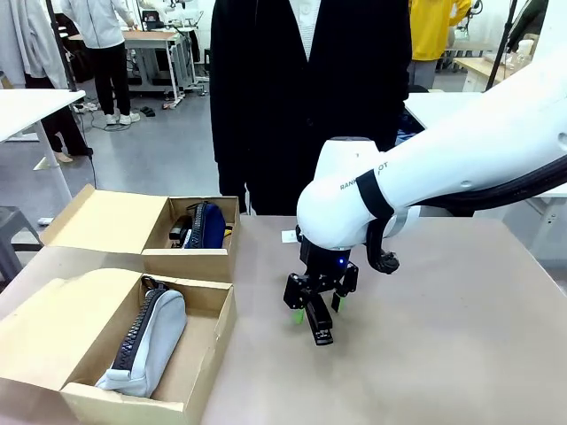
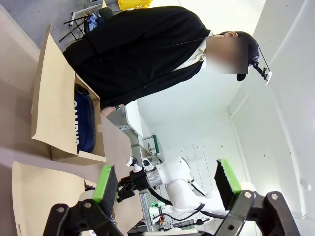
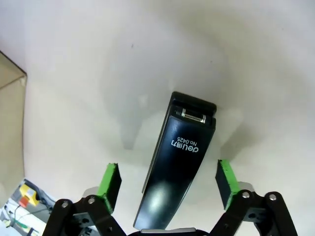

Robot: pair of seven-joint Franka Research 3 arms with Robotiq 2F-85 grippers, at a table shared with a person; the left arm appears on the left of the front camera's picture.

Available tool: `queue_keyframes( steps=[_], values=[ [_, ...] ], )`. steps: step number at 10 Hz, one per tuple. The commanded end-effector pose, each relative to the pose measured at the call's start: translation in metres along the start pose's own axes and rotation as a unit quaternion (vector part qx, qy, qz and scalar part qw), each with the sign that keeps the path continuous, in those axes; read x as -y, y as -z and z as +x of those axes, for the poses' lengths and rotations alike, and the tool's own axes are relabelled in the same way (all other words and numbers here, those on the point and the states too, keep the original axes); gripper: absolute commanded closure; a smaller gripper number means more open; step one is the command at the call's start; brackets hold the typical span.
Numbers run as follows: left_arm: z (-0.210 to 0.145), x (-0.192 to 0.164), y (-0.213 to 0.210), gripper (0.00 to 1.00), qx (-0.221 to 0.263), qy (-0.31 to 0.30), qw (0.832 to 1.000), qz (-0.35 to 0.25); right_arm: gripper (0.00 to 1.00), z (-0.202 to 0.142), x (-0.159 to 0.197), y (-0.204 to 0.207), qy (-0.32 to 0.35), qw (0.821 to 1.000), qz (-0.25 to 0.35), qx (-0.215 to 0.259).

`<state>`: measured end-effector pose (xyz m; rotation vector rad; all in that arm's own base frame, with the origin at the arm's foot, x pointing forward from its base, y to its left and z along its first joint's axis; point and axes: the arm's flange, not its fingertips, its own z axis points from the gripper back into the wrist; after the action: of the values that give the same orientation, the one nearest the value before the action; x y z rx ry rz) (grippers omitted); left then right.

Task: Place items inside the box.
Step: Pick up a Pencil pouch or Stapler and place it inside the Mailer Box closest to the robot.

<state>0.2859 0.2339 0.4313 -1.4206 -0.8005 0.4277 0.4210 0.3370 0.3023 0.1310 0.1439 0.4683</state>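
Note:
A black stapler (image 1: 321, 335) lies flat on the table right of the boxes; in the right wrist view the stapler (image 3: 177, 162) runs lengthwise between my fingers. My right gripper (image 1: 317, 310) hangs straight over it, open, with a green pad on each side and neither touching; the right gripper (image 3: 167, 179) holds nothing. The far cardboard box (image 1: 190, 261) holds a navy pencil case (image 1: 205, 226). The near box (image 1: 217, 323) holds a grey pencil case (image 1: 146, 336). My left gripper (image 2: 166, 179) is open and empty in the air, facing the far box (image 2: 51, 98) and the navy case (image 2: 83, 120).
A person in a black coat (image 1: 301, 88) stands at the far table edge, behind the far box. Both boxes sit at the table's left with their flaps spread outward. Bare tabletop (image 1: 443, 336) extends right of the stapler. White tables and other people are in the background.

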Motion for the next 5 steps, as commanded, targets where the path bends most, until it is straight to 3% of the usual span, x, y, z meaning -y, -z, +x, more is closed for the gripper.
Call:
queue_keyframes(
  steps=[1, 2, 3, 5],
  values=[
    [-0.0029, 0.0007, -0.0001, 0.00, 0.004, 0.009, 1.000, -0.010, 0.55, 0.0020, -0.0051, -0.0033, -0.003, 1.000, -0.011, -0.016],
    [-0.0029, 0.0007, -0.0001, 0.00, 0.004, 0.009, 1.000, -0.010, 0.57, 0.0024, -0.0044, -0.0031, -0.002, 1.000, -0.010, -0.017],
    [-0.0029, 0.0007, -0.0001, 0.00, 0.004, 0.009, 1.000, -0.010, 1.00, 0.0015, -0.0032, -0.0055, -0.002, 1.000, -0.009, -0.012],
    [-0.0029, 0.0007, -0.0001, 0.00, 0.004, 0.009, 1.000, -0.010, 1.00, 0.0005, -0.0034, -0.0054, -0.006, 1.000, -0.007, -0.003]
  ],
)
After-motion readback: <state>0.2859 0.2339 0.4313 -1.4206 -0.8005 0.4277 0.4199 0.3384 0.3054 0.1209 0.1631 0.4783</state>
